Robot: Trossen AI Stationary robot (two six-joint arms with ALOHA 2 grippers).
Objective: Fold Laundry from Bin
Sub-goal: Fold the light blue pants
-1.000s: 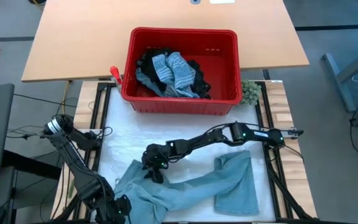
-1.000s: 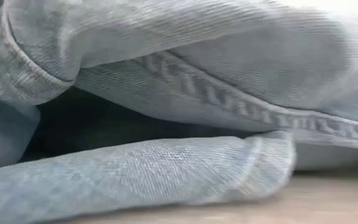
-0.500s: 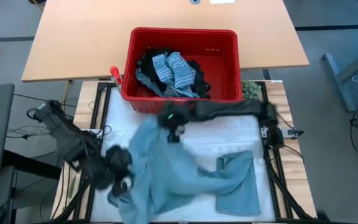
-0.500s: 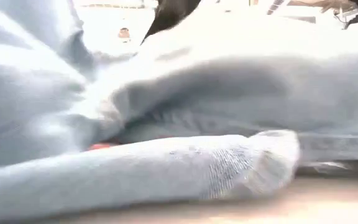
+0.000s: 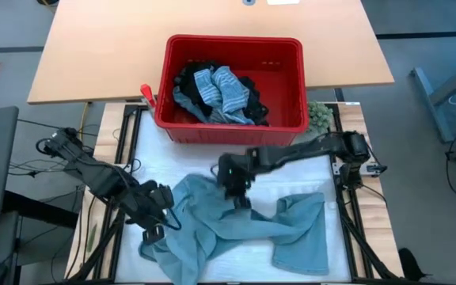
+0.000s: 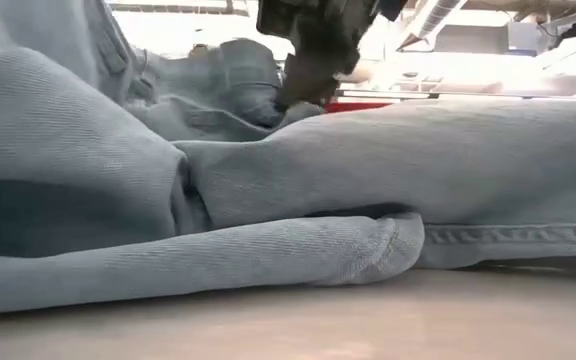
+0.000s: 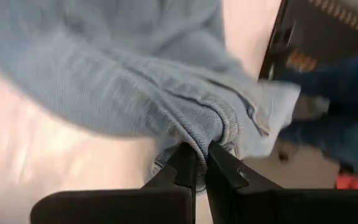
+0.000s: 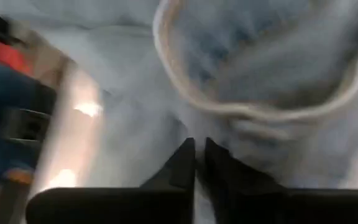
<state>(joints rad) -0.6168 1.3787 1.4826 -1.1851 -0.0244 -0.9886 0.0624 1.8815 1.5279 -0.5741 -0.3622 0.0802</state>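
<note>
A light blue-grey garment (image 5: 244,229) lies crumpled on the white table mat, and it fills the low view (image 6: 388,170). My left gripper (image 5: 157,223) is shut on its left part. My right gripper (image 5: 241,203) stands at the garment's far middle with its fingers nearly together on a raised fold. The red bin (image 5: 287,87) stands beyond, on the far side of the mat. It holds a blue-white striped piece (image 5: 222,89) and black pieces (image 5: 253,107). My left gripper pinches a stitched, bunched hem edge (image 7: 211,127) of the garment between its two fingers, slanting down from the table's left. The cloth trails from the fingers toward the right and rests on the mat. My right gripper comes from above, slanting down, onto a raised fold (image 6: 258,85) at the garment's far middle. The fingers (image 8: 185,155) stand almost together there. How many layers lie between them does not show. The cloth rises to the fingers and its remaining part lies on the mat.
A green fuzzy lump (image 5: 317,117) sits by the bin's right near corner. A red-handled tool (image 5: 146,93) lies at the bin's left side. The wooden table (image 5: 93,55) stretches beyond the bin. Black frame rails (image 5: 347,214) border the mat.
My left gripper has risen from the near-left corner and gone toward the far edge, dragging the garment's left part with it. My right gripper swung the cloth up toward the bin, then came back toward the near right. The garment's right leg stayed in place.
</note>
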